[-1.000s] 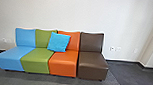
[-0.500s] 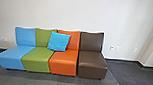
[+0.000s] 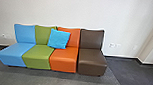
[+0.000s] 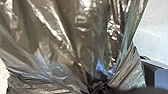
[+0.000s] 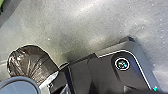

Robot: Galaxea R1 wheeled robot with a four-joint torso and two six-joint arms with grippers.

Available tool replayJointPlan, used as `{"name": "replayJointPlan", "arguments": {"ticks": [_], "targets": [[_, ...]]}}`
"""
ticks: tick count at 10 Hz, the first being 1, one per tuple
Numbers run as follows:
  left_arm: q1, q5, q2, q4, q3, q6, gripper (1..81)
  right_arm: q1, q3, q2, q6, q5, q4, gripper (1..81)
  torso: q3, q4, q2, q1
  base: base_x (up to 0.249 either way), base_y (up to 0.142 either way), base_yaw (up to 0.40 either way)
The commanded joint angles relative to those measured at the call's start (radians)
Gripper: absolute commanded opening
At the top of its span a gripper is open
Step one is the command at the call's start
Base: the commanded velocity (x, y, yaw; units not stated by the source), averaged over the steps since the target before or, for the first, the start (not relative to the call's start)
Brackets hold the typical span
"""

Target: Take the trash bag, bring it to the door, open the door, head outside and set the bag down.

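Large folds of the dark, shiny trash bag (image 4: 80,30) show in the left wrist view, drawn together into a tight neck where my left gripper (image 4: 98,88) is shut on it. In the right wrist view, the rounded bag (image 5: 31,62) shows beside the robot's dark base, above the grey floor.
A row of joined seats stands against the white wall (image 3: 69,10): blue (image 3: 13,54), green (image 3: 39,56), orange (image 3: 64,60) and brown (image 3: 91,61). A bright blue cushion (image 3: 58,39) leans on them. At the right the wall juts out above dark floor (image 3: 126,70).
The whole head picture has shifted, with the seats now a little higher and slightly smaller, so the camera has moved. The cushion rests in the same place on the seats.
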Motion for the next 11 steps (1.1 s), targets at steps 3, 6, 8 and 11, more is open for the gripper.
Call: {"name": "replayJointPlan", "arguments": {"ticks": [3, 6, 8, 11], "targets": [[-0.049, 0.088, -0.004, -0.012, -0.010, 0.009, 1.0, 0.051, -0.034, -0.007, -0.010, -0.039, -0.003, 81.1, 0.000, 0.000, 0.169, -0.109, 0.000, 0.000, 0.000], [-0.026, 0.070, 0.019, 0.000, -0.011, 0.015, 1.0, 0.024, -0.088, 0.063, -0.010, -0.039, -0.026, 81.1, 0.026, 0.000, 0.275, -0.177, 0.000, 0.000, 0.000], [-0.023, 0.066, 0.025, 0.000, -0.011, 0.024, 1.0, 0.013, -0.145, 0.102, -0.010, -0.039, -0.037, 81.1, 0.098, 0.000, 0.340, -0.219, 0.000, 0.000, 0.000], [-0.013, 0.049, 0.043, 0.017, -0.011, 0.026, 1.0, -0.002, -0.163, 0.127, -0.010, -0.039, -0.055, 81.1, 0.162, 0.000, 0.441, -0.284, 0.000, 0.000, 0.000]]}}
